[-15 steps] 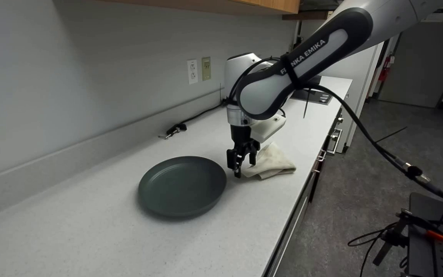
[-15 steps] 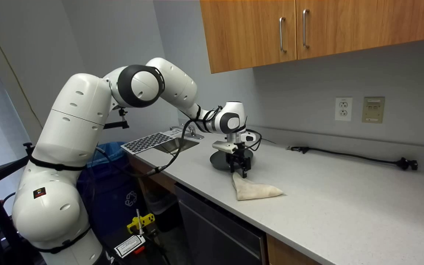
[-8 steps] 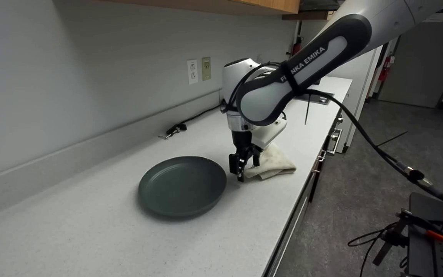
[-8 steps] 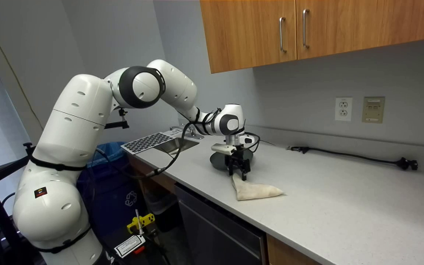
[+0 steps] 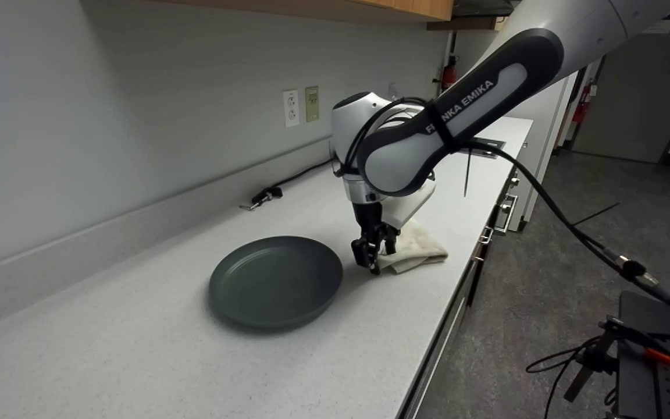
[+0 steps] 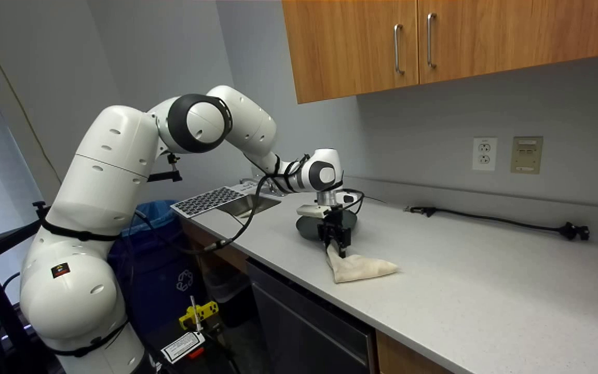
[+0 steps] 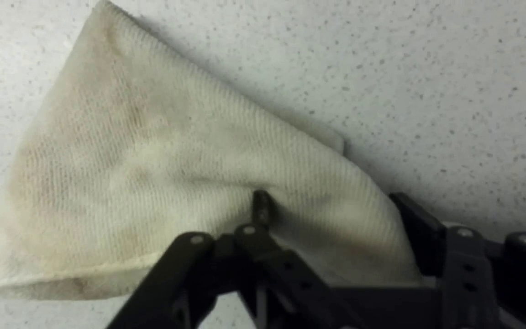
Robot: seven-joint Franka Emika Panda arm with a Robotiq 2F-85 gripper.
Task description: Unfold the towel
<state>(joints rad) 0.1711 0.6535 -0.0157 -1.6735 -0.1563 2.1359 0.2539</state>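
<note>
In an exterior view the cream towel (image 6: 364, 268) is lying folded on the tabletop (image 6: 460, 296), near the front edge. Its long axis there is running roughly left to right, rising a little toward the right, where it is tapering to a blunt tip; a shorter part is reaching back from the left end to the claw (image 7: 334, 208). In the wrist view a sharp corner is pointing to the upper left, and a long edge is slanting from it down toward the lower right. The claw is pointing down and standing wide, its fingers (image 7: 262, 209) well apart with a bulge of cloth between them: one is sitting in a dent in the towel, the other is standing at its outer edge. A round dark green dish (image 5: 277, 282) is resting near the claw, on the side away from the towel.
</note>
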